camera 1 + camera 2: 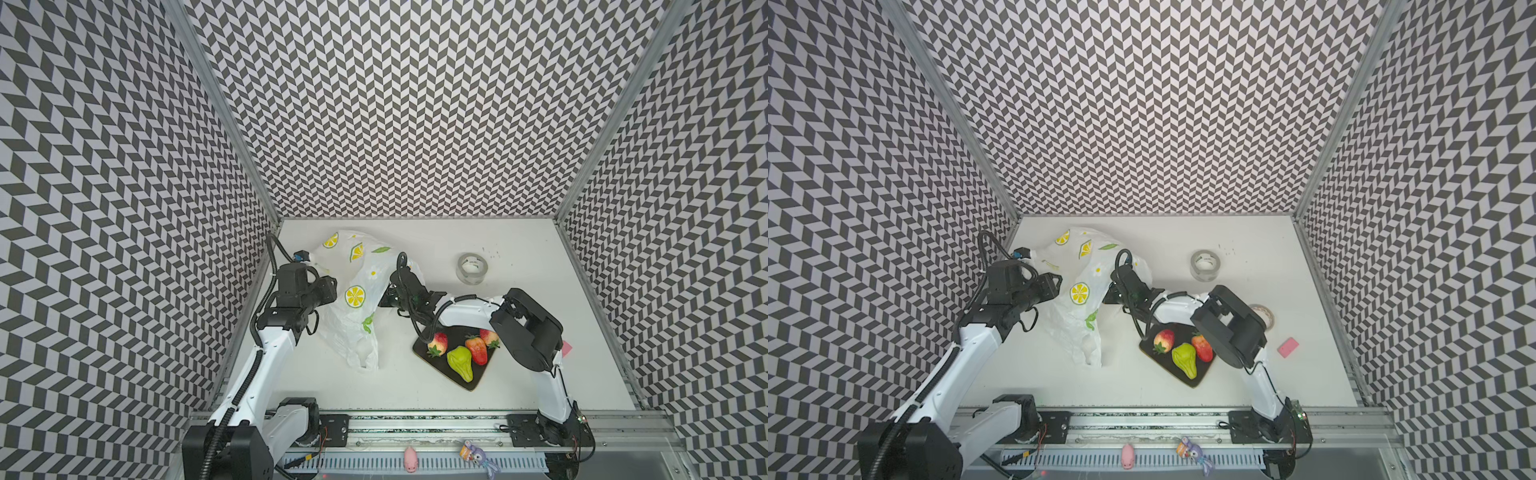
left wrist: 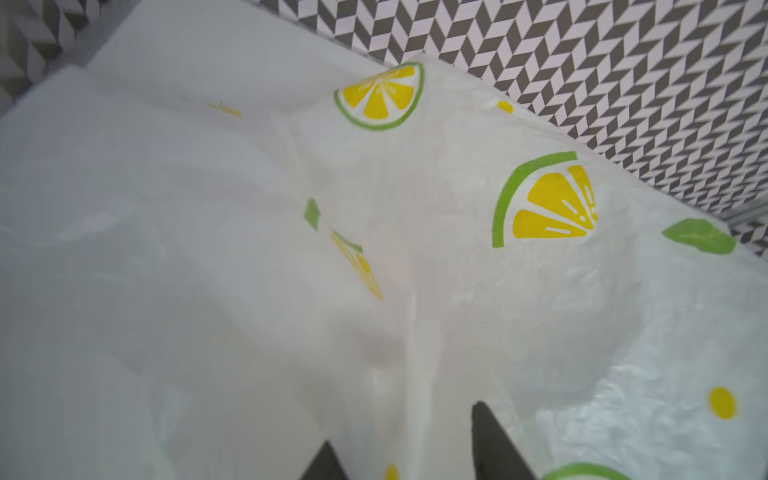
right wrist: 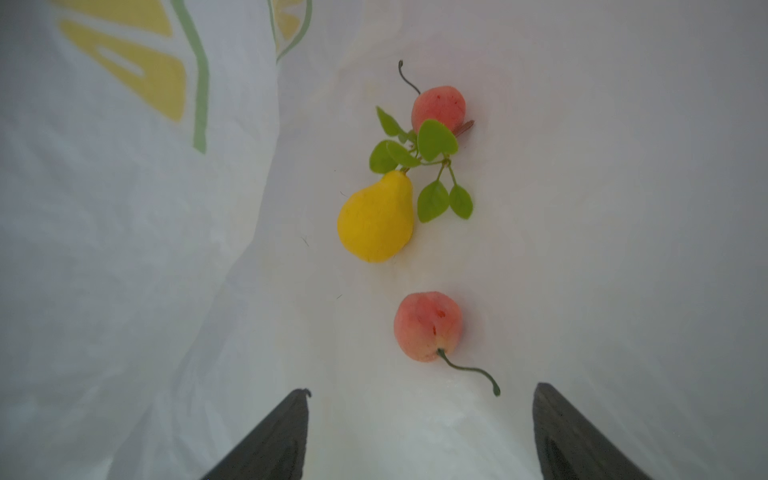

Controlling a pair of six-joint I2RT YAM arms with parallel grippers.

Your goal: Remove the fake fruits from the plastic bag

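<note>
The plastic bag (image 1: pixel 357 291) (image 1: pixel 1079 291), white with lemon prints, lies crumpled at the back left of the table. Inside it, the right wrist view shows a yellow pear (image 3: pixel 376 220), two red-pink round fruits (image 3: pixel 428 326) (image 3: pixel 438 108) and a leafy twig (image 3: pixel 432 145). My right gripper (image 3: pixel 422 390) is open inside the bag, just short of the nearer round fruit. My left gripper (image 2: pixel 401 424) (image 1: pixel 330 286) is open at the bag's left side, with a fold of bag (image 2: pixel 415 249) running between its jaws. Three strawberries (image 1: pixel 438 343) (image 1: pixel 477 349) (image 1: pixel 489 336) and a green pear (image 1: pixel 460 362) lie on a black plate (image 1: pixel 469 384).
A clear tape roll (image 1: pixel 471 268) stands at the back right, and another roll (image 1: pixel 1264 316) shows behind the right arm. A pink block (image 1: pixel 1288 347) lies at the right. A pink pig (image 1: pixel 410 458) and a purple figure (image 1: pixel 478 453) sit on the front rail.
</note>
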